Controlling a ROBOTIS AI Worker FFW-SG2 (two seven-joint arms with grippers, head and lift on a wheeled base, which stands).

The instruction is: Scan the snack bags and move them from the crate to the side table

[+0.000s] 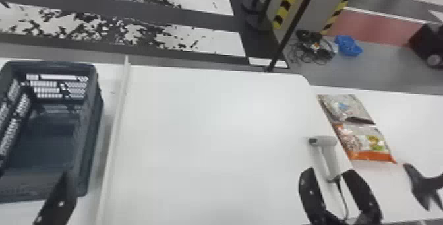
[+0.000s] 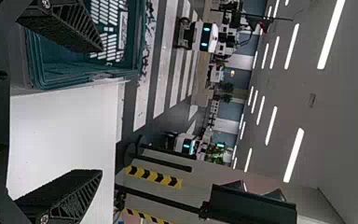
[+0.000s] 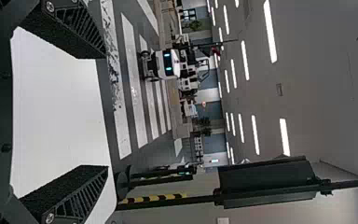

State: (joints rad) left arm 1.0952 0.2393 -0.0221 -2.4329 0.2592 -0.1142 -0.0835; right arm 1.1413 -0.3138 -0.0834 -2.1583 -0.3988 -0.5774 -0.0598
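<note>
You're keeping the right gripper (image 1: 331,171)'s jaws apart, just short of the scanner (image 1: 325,156), and the left gripper (image 1: 57,201)'s apart near the slatted blue-grey crate (image 1: 90,142), whose bare floor is showing. Beyond your right jaws, to their right, an orange-edged snack bag (image 1: 364,143) is lying flat on the side surface (image 1: 415,125), then a silvery bag (image 1: 344,107).

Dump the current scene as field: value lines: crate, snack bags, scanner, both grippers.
crate: dark plastic, left of center table
snack bags: silver bag and orange bag, flat on side table, orange nearer the robot
scanner: light gray, near center table's right edge
left gripper: jaws apart, by crate's near right corner
right gripper: jaws apart, around scanner's cord end in head view
</note>
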